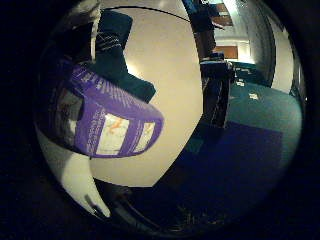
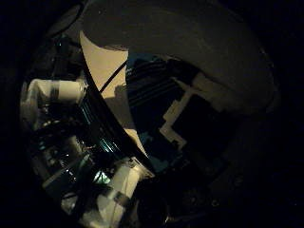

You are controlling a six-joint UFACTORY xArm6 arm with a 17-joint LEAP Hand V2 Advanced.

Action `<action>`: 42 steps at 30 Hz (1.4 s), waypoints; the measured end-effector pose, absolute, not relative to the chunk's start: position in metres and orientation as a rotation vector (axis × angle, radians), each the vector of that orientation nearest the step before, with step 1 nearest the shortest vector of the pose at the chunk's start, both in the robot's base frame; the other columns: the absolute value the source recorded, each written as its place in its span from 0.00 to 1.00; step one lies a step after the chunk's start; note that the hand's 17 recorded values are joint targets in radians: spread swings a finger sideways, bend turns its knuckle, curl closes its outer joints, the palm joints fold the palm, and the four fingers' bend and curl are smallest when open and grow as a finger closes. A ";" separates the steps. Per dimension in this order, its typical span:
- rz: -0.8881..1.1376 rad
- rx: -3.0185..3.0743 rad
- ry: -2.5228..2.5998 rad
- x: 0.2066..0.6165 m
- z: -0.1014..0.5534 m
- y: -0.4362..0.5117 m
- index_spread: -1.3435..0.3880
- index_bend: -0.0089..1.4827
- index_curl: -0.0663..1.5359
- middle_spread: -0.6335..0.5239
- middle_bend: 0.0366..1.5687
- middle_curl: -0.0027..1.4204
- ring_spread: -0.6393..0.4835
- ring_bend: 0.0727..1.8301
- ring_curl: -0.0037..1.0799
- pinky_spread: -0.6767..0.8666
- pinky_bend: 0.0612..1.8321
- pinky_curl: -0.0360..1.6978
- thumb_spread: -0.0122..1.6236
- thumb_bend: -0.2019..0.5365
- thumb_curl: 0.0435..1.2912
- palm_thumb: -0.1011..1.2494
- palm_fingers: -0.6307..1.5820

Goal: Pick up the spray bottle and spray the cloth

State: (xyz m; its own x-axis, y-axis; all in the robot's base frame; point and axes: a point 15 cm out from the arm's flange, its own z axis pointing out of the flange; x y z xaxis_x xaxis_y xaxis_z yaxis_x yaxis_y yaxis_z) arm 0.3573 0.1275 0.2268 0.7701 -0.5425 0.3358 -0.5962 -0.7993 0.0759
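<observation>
The spray bottle (image 1: 107, 122), white with a purple label, lies close against my palm and fills much of the little finger side view. Its pale body (image 2: 190, 52) also covers a large part of the thumb side view. My right hand (image 2: 54, 91) has its white and black fingers curled beside the bottle, and a dark finger (image 1: 216, 82) stands on its other side. The dark blue cloth (image 1: 117, 60) with thin pale stripes lies on the cream table (image 1: 167, 75) beyond the bottle. It shows again as a striped cloth (image 2: 149, 92) under the bottle.
Past the table's edge are a dark blue mat (image 1: 240, 150) and a teal floor (image 1: 265, 107). A lit doorway and wooden furniture (image 1: 227, 50) stand far off in the room.
</observation>
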 end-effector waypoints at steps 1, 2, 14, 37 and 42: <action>0.445 2.784 -0.905 0.357 0.227 0.127 0.68 0.86 0.45 0.46 0.89 0.49 0.35 0.69 0.82 0.31 0.57 0.72 0.58 0.25 0.49 0.88 0.80; 0.448 2.784 -0.906 0.358 0.228 0.127 0.68 0.86 0.45 0.46 0.89 0.49 0.35 0.69 0.82 0.31 0.57 0.72 0.58 0.25 0.49 0.88 0.80; 0.498 2.765 -1.054 0.380 0.300 0.121 0.68 0.86 0.45 0.46 0.89 0.49 0.35 0.69 0.82 0.30 0.57 0.72 0.58 0.25 0.49 0.87 0.80; -0.046 3.317 -1.579 0.388 0.425 0.302 0.68 0.86 0.45 0.46 0.89 0.49 0.35 0.69 0.81 0.30 0.57 0.73 0.58 0.25 0.49 0.88 0.80; -0.308 3.436 -1.671 0.392 0.434 0.338 0.68 0.86 0.45 0.46 0.89 0.49 0.35 0.69 0.81 0.31 0.57 0.73 0.58 0.25 0.49 0.88 0.80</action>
